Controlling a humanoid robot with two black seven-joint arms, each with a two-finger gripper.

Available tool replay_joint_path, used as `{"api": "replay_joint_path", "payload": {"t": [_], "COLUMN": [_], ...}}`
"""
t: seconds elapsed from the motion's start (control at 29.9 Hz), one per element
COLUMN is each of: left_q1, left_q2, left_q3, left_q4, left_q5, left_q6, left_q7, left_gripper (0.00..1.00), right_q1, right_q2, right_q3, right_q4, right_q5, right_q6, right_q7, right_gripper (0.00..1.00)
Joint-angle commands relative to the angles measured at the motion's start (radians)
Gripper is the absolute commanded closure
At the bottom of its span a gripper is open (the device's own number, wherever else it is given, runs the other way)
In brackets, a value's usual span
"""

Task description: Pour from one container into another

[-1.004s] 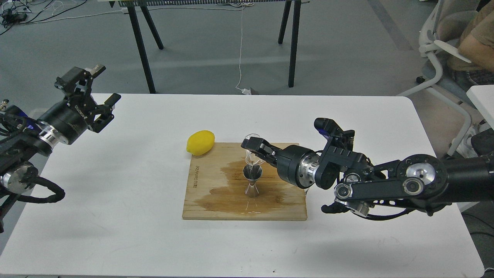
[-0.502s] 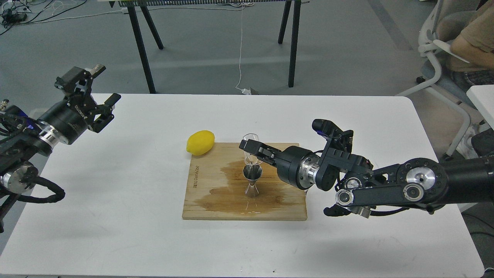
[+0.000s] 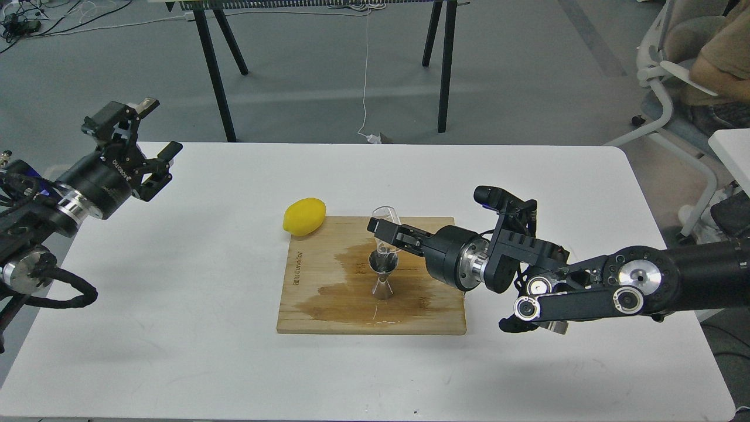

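Note:
The shiny steel jigger [image 3: 383, 275] stands upright in the middle of the wooden board [image 3: 310, 275]. Directly above its mouth hangs the small clear glass cup [image 3: 385, 218], tipped, with my right gripper [image 3: 384, 230] shut on it from the right. Whether any liquid is in the cup or running out of it is too faint to tell. My left gripper [image 3: 151, 136] stands open and empty above the table's far left corner, well away from the board.
A dark wet stain spreads over the board around the jigger. A yellow lemon [image 3: 304, 216] lies at the board's far left corner. The white table [image 3: 176, 328] carries everything. Black table legs and a seated person in a chair [image 3: 674, 82] lie beyond it.
My right arm has shifted slightly and the glass cup has tilted a little further over the jigger. The left arm has stayed still.

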Motion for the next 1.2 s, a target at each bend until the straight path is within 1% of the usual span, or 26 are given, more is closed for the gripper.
{"api": "replay_joint_path", "payload": {"t": [0.0,0.1,0.2,0.6,0.8,0.94,1.07,1.17], "left_q1": [0.0,-0.001,0.0,0.0,0.0,0.0,0.0,0.0], "left_q2": [0.0,0.0,0.0,0.0,0.0,0.0,0.0,0.0], "left_q3": [0.0,0.0,0.0,0.0,0.0,0.0,0.0,0.0], "left_q4": [0.0,0.0,0.0,-0.001,0.0,0.0,0.0,0.0], "left_q5": [0.0,0.0,0.0,0.0,0.0,0.0,0.0,0.0], "left_q6": [0.0,0.0,0.0,0.0,0.0,0.0,0.0,0.0], "left_q7": [0.0,0.0,0.0,0.0,0.0,0.0,0.0,0.0], "left_gripper": [0.11,0.11,0.11,0.11,0.11,0.11,0.11,0.11], "right_q1": [0.0,0.0,0.0,0.003,-0.005,-0.038,-0.112,-0.181], "right_q2": [-0.001,-0.003,-0.006,-0.011,-0.011,-0.023,-0.024,-0.024], "right_q3": [-0.002,-0.002,-0.003,-0.038,-0.005,0.127,0.349,0.545], "right_q4": [0.0,0.0,0.0,-0.023,-0.026,-0.014,-0.015,-0.026], "right_q5": [-0.019,-0.028,-0.043,-0.091,-0.03,0.108,0.335,0.562], "right_q6": [0.0,0.0,0.0,0.0,0.0,0.0,0.0,0.0], "right_q7": [0.031,0.041,0.064,0.069,0.061,0.061,0.063,0.066], "right_gripper": [0.68,0.68,0.67,0.67,0.68,0.68,0.68,0.68]}}
